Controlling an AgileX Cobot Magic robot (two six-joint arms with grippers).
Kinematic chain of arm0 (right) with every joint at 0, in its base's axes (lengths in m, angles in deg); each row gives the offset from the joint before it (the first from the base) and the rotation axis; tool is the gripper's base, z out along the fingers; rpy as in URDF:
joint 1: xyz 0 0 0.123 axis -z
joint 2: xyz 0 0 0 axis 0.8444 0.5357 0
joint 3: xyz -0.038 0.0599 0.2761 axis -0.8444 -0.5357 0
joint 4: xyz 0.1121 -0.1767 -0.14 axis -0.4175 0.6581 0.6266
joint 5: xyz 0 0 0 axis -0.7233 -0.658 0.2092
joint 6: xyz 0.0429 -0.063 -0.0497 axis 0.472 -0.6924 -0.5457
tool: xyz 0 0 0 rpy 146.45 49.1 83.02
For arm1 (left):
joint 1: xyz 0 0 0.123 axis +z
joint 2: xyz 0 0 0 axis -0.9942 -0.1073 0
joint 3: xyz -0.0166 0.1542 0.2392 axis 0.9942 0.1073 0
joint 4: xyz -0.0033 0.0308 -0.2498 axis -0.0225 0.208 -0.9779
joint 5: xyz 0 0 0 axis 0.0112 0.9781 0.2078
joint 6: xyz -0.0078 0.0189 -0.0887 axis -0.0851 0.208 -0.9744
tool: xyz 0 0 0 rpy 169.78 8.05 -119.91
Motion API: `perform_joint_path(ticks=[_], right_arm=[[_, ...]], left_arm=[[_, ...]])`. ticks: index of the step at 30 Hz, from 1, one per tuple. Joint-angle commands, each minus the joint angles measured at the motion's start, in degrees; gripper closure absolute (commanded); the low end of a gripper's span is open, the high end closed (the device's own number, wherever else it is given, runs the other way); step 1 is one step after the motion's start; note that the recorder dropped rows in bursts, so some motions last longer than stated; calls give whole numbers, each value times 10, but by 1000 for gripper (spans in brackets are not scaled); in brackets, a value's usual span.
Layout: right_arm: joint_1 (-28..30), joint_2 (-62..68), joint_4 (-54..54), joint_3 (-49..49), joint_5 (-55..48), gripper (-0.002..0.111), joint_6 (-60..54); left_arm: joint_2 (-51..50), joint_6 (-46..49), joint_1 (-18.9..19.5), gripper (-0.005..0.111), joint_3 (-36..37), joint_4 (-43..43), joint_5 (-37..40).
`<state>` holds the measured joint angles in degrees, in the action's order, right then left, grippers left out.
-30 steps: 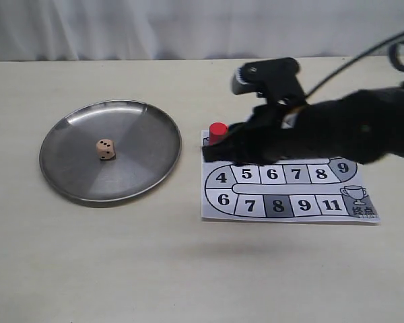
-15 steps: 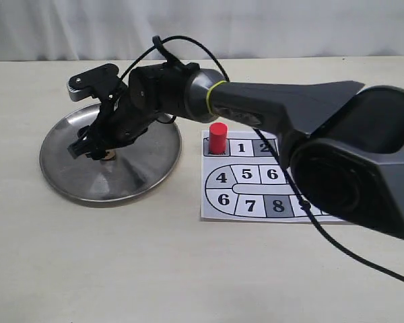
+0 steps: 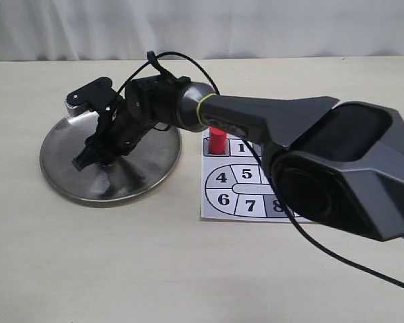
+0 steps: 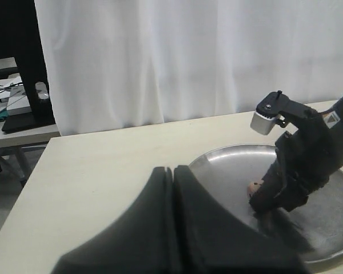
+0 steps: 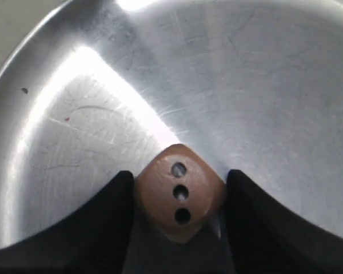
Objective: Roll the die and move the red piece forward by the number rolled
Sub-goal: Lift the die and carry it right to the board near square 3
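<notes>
We see a plate (image 3: 67,178) of bare metal, polished to a bright glare yet marked all over with fine scratches. The die (image 5: 177,194) looks like tan wood, matt and smooth, with softly rounded corners. The fingers (image 5: 97,228) of the right gripper (image 5: 178,188) are matt black. The right arm (image 3: 350,175) wears a smooth dark grey shell with a soft sheen, plastic by its look. The red piece (image 3: 217,139) is smooth; its material we cannot tell. The board (image 3: 223,200) is a flat sheet of printed paper. The table (image 3: 121,269) is pale and matt, the curtain (image 4: 188,57) white cloth in folds.
</notes>
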<state>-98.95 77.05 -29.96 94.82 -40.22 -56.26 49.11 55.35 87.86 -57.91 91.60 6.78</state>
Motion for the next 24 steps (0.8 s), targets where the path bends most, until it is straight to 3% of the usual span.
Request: perform_joint_path(ticks=[1,5,11,15,24], right_arm=[[6,-52,32,5,-46,104,23],[26,-121,74,5,-112,104,57],[74,-208,46,-26,-157,104,54],[110,-265,46,-134,-132,104,51],[240,-383,19,-444,77,104,51]], left_arm=[[1,-1,3,107,1,0,-5],[1,-1,3,107,1,0,-5],[1,-1,3,107,1,0,-5],[1,-1,3,107,1,0,-5],[1,-1,3,107,1,0,-5]])
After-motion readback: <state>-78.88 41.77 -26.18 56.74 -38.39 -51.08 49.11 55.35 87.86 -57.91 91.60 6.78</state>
